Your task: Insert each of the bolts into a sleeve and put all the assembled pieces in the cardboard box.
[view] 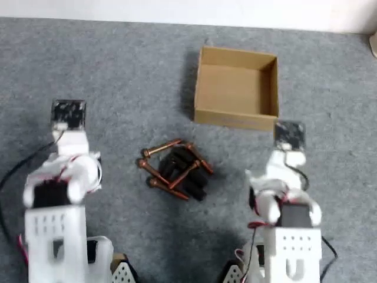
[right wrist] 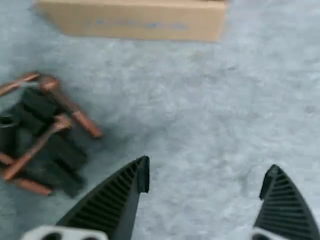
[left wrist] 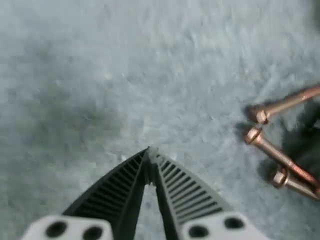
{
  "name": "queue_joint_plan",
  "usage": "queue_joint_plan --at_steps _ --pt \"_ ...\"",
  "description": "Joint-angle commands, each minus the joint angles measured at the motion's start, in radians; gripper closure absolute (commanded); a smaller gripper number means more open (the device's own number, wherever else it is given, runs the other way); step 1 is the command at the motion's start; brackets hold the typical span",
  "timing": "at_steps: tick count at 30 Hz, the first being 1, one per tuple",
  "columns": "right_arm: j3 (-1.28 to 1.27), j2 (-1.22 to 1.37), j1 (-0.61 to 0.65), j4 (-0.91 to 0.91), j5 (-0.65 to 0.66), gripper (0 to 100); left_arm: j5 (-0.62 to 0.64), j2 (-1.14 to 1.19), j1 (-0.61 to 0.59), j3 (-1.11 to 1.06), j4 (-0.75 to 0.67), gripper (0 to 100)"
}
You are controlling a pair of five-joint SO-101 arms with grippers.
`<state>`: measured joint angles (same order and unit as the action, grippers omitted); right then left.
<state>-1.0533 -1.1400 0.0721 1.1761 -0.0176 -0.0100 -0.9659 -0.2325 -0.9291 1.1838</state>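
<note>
Resting piled together, bolts [view: 160, 149] and sleeves [view: 178, 160]

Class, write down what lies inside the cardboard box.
Only bare cardboard floor shows inside the box. Its near wall hides a strip of that floor. The bolts and sleeves lie piled outside it.

You have open grey desk [view: 118, 71] on both sides of the heap of bolts [view: 162, 147] and sleeves [view: 179, 160] lying between the two arms, and either side gives passage to it. The cardboard box [view: 234, 119] stands beyond the heap, apart from it, open-topped; its near wall is the one upright obstacle. Desk surface lies ahead of the left gripper [left wrist: 150, 151], closed, and between the spread fingers [right wrist: 125, 190] of the right gripper [right wrist: 207, 172].
</note>
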Motion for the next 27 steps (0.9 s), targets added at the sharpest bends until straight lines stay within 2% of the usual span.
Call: queue_joint_plan --at_steps 1,6,12,17,23,27 --pt "0.093 0.150 0.119 -0.084 -0.049 66.0 0.043 0.171 0.050 0.073 -0.064 98" --pt "0.102 0.272 0.143 -0.105 -0.052 66.0 0.114 0.208 0.051 0.033 -0.152 98" --pt "0.088 0.269 0.124 -0.139 -0.052 66.0 0.110 0.208 0.053 -0.073 -0.279 98" --pt "-0.019 0.272 0.124 -0.245 -0.054 66.0 0.110 0.217 0.058 -0.096 -0.279 98" --pt "-0.062 0.275 0.125 -0.257 -0.054 66.0 0.107 0.217 0.056 -0.165 -0.348 98" --pt "-0.068 0.275 0.127 -0.259 -0.054 66.0 0.038 0.217 0.058 -0.171 -0.356 98"
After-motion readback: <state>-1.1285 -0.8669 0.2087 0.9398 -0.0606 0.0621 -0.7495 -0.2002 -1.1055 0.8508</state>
